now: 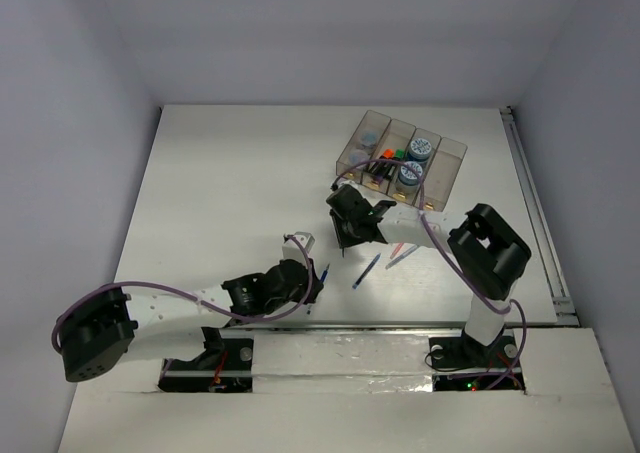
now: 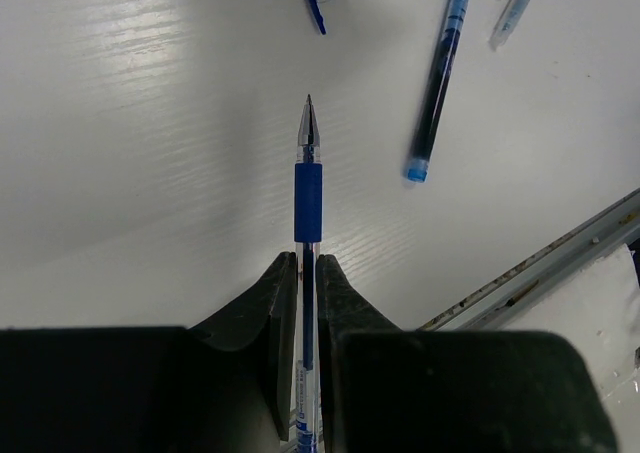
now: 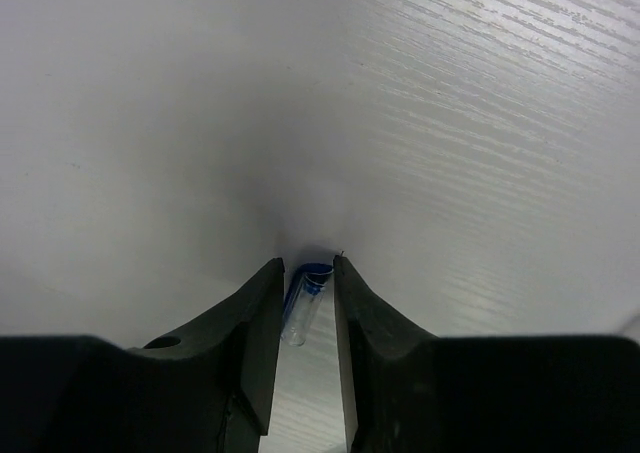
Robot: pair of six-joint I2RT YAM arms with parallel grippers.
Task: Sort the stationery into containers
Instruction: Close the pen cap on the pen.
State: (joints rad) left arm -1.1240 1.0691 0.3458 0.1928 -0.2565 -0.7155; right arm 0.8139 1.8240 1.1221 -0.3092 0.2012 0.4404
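Note:
My left gripper (image 2: 307, 263) is shut on a thin blue pen (image 2: 308, 188) whose tip points away over the table; in the top view the gripper (image 1: 312, 281) sits near the front edge. My right gripper (image 3: 307, 263) has its fingertips down at the table with a small clear and blue pen cap (image 3: 304, 298) pinched between them; in the top view it (image 1: 346, 245) hangs in front of the containers (image 1: 448, 173). The four smoky bins hold patterned rolls (image 1: 420, 150) and short markers (image 1: 392, 159).
A second blue pen (image 2: 435, 83) (image 1: 366, 271) lies right of my left gripper, with a red pen (image 1: 398, 250) and a pale purple one (image 1: 404, 258) beyond it. A metal rail (image 2: 540, 263) marks the table's front edge.

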